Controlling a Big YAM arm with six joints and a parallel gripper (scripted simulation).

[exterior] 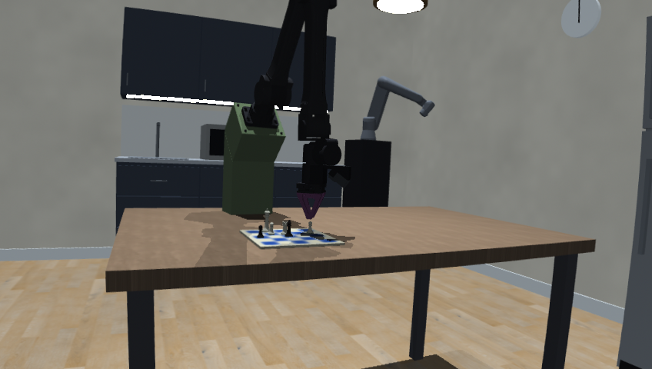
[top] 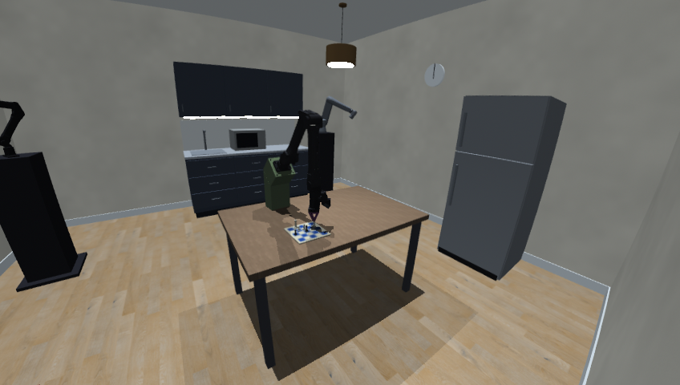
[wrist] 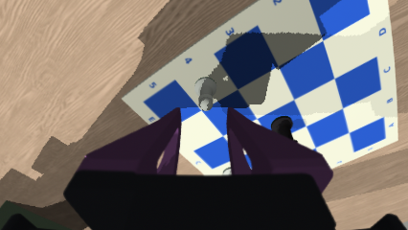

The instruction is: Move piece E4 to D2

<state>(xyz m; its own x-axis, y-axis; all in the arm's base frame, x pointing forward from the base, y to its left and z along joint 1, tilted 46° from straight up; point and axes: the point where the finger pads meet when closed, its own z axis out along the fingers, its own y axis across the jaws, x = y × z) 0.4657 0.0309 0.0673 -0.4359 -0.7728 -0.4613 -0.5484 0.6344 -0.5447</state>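
The blue and white chessboard [wrist: 287, 81] lies on the wooden table and also shows in the exterior and top views [exterior: 292, 237] [top: 307, 233]. A white pawn [wrist: 206, 92] stands upright on E4, near the board's edge by the digit 4; it also shows in the exterior view [exterior: 310, 227]. My gripper [wrist: 204, 115] [exterior: 311, 214] [top: 313, 219] with purple fingers hangs just above this pawn. The fingers are partly open and hold nothing. The D2 square [wrist: 304, 62] is blue and has no piece on it.
A black piece [wrist: 283, 126] stands beside my right finger. A white piece [wrist: 227, 170] is partly hidden under the gripper. Two black pieces [exterior: 260, 232] [exterior: 288, 228] and a taller white piece [exterior: 267, 219] stand on the board. The green arm base [exterior: 251, 164] stands behind the board.
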